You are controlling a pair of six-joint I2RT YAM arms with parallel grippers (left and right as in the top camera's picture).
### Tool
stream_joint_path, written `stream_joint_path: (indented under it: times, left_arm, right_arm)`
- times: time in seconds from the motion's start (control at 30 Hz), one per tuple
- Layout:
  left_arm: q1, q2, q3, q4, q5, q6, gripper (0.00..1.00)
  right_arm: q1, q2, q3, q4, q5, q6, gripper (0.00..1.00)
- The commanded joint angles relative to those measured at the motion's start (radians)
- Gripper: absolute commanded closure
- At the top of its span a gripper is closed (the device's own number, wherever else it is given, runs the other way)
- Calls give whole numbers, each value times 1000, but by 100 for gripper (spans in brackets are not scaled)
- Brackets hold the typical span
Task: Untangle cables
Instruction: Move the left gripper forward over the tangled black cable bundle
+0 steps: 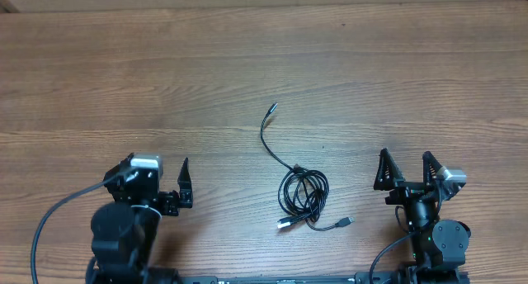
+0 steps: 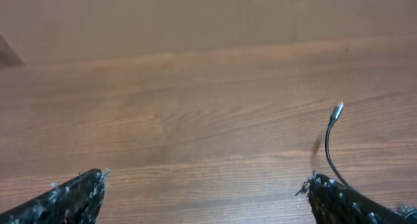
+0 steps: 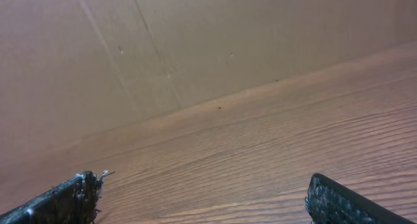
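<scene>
The cables (image 1: 303, 193) lie on the table (image 1: 247, 53) roughly midway between the two arms, near its front edge, most of their length gathered into a small, loose coil (image 1: 307, 187). One tail (image 1: 264, 134) wanders out of it toward the far side and ends in a small plug (image 1: 271, 108); two more plug ends (image 1: 285, 224) poke out at the near side of the coil, one of them silver. From where I stand I cannot tell where one cord stops and the other begins inside the loops. They look thin, light and thoroughly limp, so I would expect them to slide over the wood at the slightest tug and to drag the whole bundle along rather than come apart. The plugs are the only stiff parts, and they seem the sensible places to pinch: the long free tail on one side and a near plug on the other, pulling in opposite directions. The left fingers (image 2: 348, 203) are spread wide and hold nothing; the coil sits off to their right, well apart from them, though in the left wrist view the silver-tipped tail rises just past the right-hand finger. The right fingers (image 1: 382, 170) are likewise spread wide and empty, with the coil off to their left, somewhat nearer than it is to the other arm. The right wrist view shows only bare wood between them, no cord at all.
</scene>
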Motion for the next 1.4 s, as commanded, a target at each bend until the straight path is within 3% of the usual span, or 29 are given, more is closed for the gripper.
stream_joint_path:
  times: [0.0, 0.67, 1.13, 1.37]
  left_arm:
    - [5, 102, 112, -51, -5, 1, 0]
    - [5, 544, 569, -422, 143, 2, 0]
    - [-2, 678, 590, -556, 312, 47, 0]
    - [-127, 695, 590, -628, 313, 73, 0]
  right_arm:
    - [-2, -8, -11, 7, -6, -4, 0]
    - [-2, -8, -11, 7, -6, -4, 0]
    - [-2, -8, -11, 7, -6, -4, 0]
    - [-2, -8, -11, 7, -6, -4, 0]
